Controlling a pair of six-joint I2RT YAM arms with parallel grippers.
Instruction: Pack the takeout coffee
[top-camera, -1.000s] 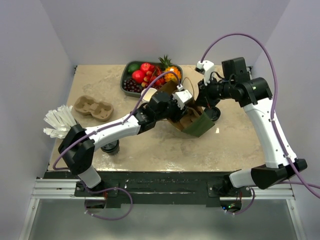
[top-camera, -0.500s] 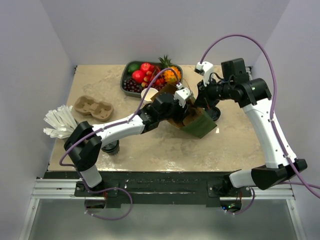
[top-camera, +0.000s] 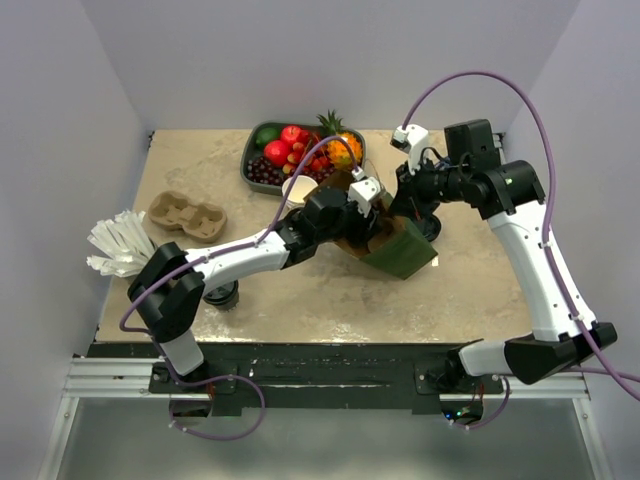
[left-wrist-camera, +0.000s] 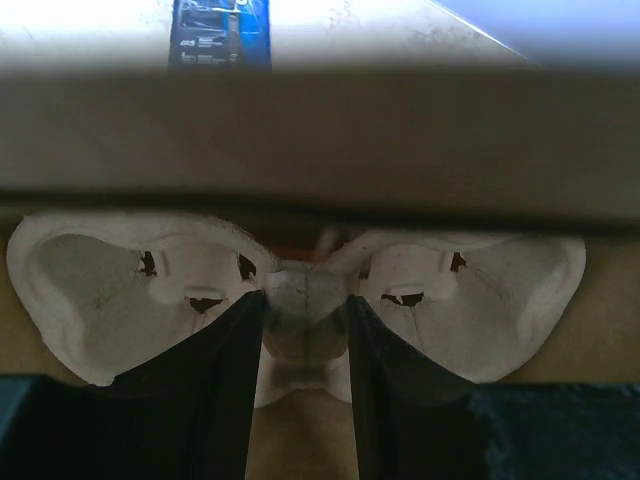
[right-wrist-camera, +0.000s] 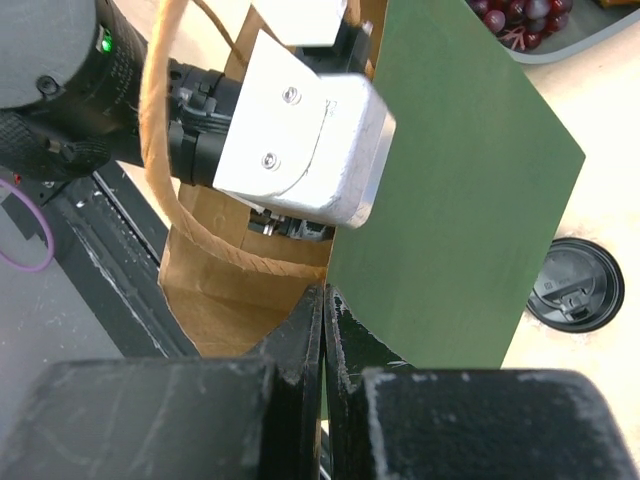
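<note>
We see the left tool (left-wrist-camera: 305, 312) pinching the pulp carrier (left-wrist-camera: 110, 300) at its middle inside the paper bag (top-camera: 405, 255). The right tool (right-wrist-camera: 325, 300) pinches the bag's rim. The takeout coffee (top-camera: 221, 293) stands on the counter (top-camera: 330, 300) (near edge, under the left arm).

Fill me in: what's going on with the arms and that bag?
The right gripper is pinched shut on the edge of the green paper bag, holding its mouth open. The left gripper is inside the bag, gripping a pulp cup carrier by its middle. The takeout coffee stands on the table, outside the bag, not yet packed.
</note>
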